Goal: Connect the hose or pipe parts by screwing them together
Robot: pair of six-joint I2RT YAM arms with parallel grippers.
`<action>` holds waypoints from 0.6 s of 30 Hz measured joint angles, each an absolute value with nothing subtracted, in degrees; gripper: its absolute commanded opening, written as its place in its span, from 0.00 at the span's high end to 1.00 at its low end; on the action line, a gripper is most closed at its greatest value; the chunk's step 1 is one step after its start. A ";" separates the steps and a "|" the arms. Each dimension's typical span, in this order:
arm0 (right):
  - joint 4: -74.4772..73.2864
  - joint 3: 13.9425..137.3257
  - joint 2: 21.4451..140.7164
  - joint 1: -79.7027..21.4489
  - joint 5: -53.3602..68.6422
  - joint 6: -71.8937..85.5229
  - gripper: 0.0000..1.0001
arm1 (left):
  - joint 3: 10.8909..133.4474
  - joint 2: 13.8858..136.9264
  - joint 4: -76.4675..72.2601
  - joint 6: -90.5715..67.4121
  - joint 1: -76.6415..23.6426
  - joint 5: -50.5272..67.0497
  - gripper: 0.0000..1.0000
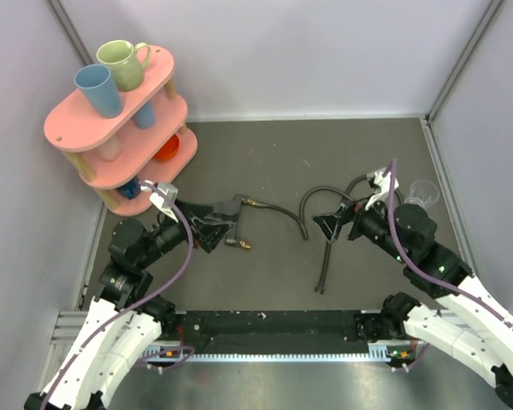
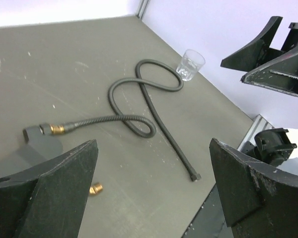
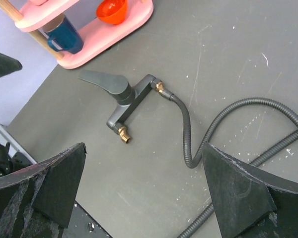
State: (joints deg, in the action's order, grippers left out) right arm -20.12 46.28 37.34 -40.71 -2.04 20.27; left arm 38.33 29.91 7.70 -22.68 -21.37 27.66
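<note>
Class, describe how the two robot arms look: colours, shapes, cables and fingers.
Both the left arm and the right arm have white lower casings and black upper joints. A purple cable runs along each. The fingers are matt black wedges that taper to points, with scuffed edges.

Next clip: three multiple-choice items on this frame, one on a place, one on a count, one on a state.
1. Where is the small clear drinking glass? A on the pink shelf; B on the dark grey table, at its right edge; C inside a mug.
2. The long dark grey flexible hose joins how many brass ends of the short dark grey forked fitting? A none; B one; C both.
3. The left hand and the right hand are: A both open, empty; B both shut; C left shut on the hose.
B, it stands on the table, far right; B, the other brass end lies bare; A, both hands gape wide, holding nothing.
</note>
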 measured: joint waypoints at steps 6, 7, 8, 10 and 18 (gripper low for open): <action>-18.92 39.77 31.27 -40.71 -1.15 22.61 0.01 | 32.03 22.94 8.27 -25.65 -21.37 27.42 0.01; -18.90 39.53 30.98 -40.73 -1.04 22.72 0.01 | 31.94 22.20 8.27 -25.67 -21.37 27.40 0.01; -18.70 39.16 30.55 -40.73 -0.97 22.83 0.01 | 31.92 21.43 8.21 -25.67 -21.37 27.38 0.01; -18.61 38.89 29.82 -40.73 -0.93 23.20 0.01 | 31.92 20.29 8.16 -25.67 -21.37 27.33 0.01; -18.02 38.89 28.88 -40.73 -0.71 23.83 0.01 | 31.94 19.99 9.63 -25.43 -21.37 26.06 0.01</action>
State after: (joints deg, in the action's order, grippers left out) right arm -18.02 38.89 28.88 -40.73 -0.71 23.83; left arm 31.94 19.99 9.63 -25.43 -21.37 26.06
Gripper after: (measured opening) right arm 0.987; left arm 0.987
